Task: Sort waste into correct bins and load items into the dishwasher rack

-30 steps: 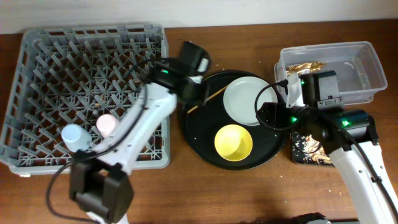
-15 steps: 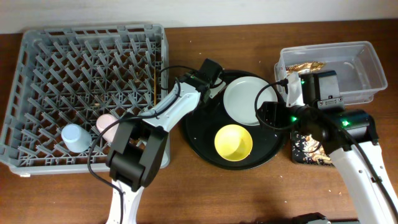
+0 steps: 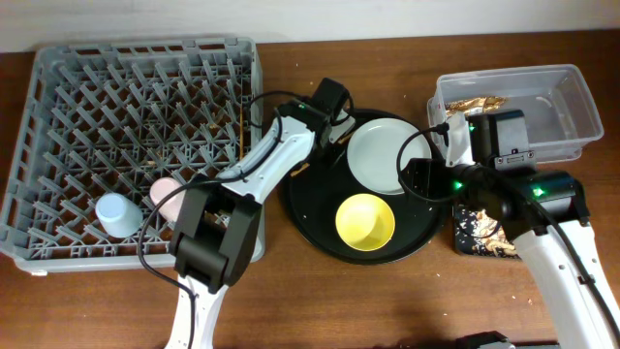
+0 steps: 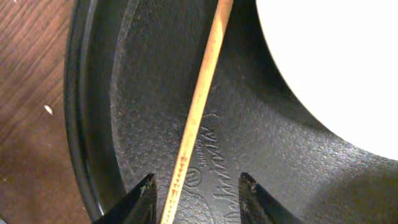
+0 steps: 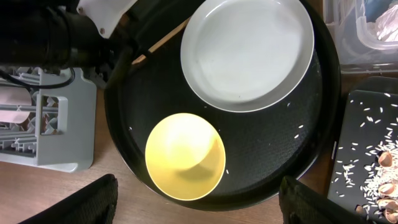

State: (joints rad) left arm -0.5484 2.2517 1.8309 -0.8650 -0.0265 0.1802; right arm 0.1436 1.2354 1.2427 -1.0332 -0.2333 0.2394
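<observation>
**Left claw** (image 4: 196, 186): open. My two fingers stand on either side of the loose chopstick (image 4: 199, 106) without pressing it, and the stick runs closer to one finger than the other. The chopstick lies flat on the left part of the round black tray (image 3: 312, 211), just beside the pale grey plate (image 3: 390, 155). I hover low over it, about mid-counter and toward the far edge. Whether my fingertips touch the tray, I cannot tell.

**Right claw** (image 5: 198, 182): open wide and holding nothing. I hang above the round tray, between the centre of the counter and its right edge. Below me are the plate and the yellow bowl (image 5: 185, 155). The bowl is upright, just beside the plate, on the side toward the front edge.

**Dishwasher rack** (image 3: 145, 47): occupies the far left corner.
- The pink cup (image 3: 165, 191) and the light blue cup (image 3: 114, 213) sit near each other toward its front wall.
- The racked chopstick (image 3: 239, 136) lies among the pegs along its right wall.

**Clear tub** (image 3: 509, 73): at the far right corner, with the gold wrapper (image 3: 475, 102) inside at its left end.

**Shallow black tray** (image 5: 357, 102): directly in front of the tub, by the right edge. It holds scattered white grains and tan food scraps (image 5: 387, 183).
</observation>
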